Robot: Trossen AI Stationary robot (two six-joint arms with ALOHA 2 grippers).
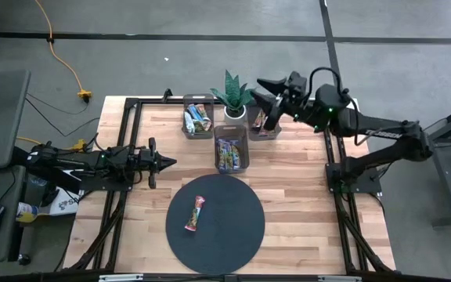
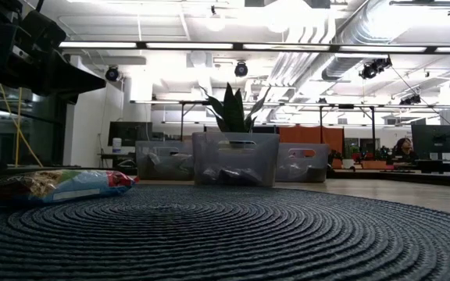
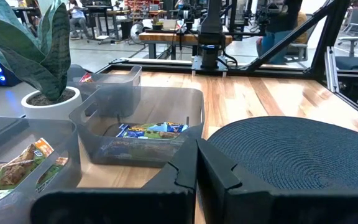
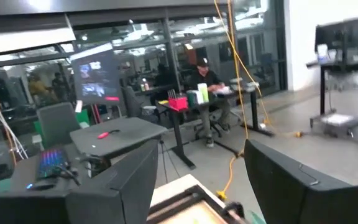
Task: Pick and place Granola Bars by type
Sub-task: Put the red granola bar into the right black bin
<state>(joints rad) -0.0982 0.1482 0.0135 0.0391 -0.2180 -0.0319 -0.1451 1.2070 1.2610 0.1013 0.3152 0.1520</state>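
Your right gripper hung in the upper right of the high view, over the far bins beside the potted plant. Its fingers stood wide apart with nothing between them; the right wrist view looked out between them at the room, where a person sat at a desk.

Your left gripper waited at the left middle of the high view, low over the table and pointing toward the centre. Its fingers were pressed together, empty, at the bottom of the left wrist view.

One of the Granola Bars — red and pale wrapper — lay alone on the dark round mat, left of the mat's centre in the high view. The low view showed it at the left edge, flat on the woven surface.

The rest lay in the translucent bins:
- the upper-left bin held bars with green and blue wrappers;
- the centre bin, just above the mat, held blue and yellow ones;
- the bin under your right gripper was partly hidden by the arm, but bars with red and pale wrappers showed in it.
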